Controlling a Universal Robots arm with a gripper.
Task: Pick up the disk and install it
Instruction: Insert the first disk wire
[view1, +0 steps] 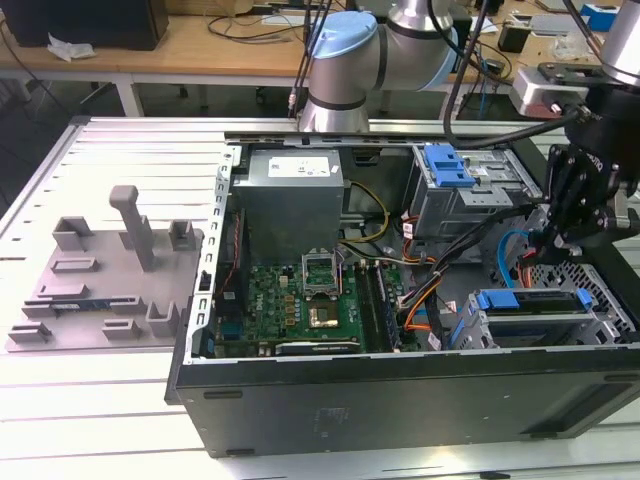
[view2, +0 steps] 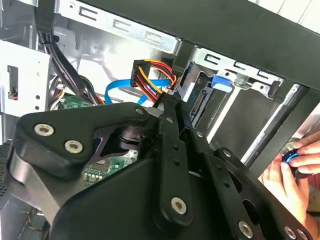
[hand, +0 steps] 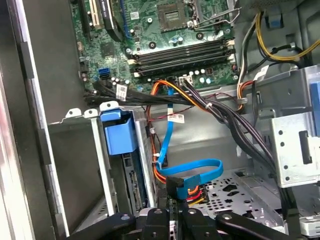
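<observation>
The disk, silver-grey with a bright blue frame, lies in the drive cage at the case's front corner on the exterior view's right. In the first wrist view the disk stands edge-on in that bay under its blue frame. My gripper hangs just beside the cage, over the case floor. Its black fingers are pressed together. Their tips meet the black connector carrying the blue flat cable and the coloured wires. My gripper holds this connector.
The open black case holds a grey power supply, a green motherboard and an upper drive cage with a blue latch. A grey fixture plate lies outside on the exterior view's left. A person's hand is beside the case wall.
</observation>
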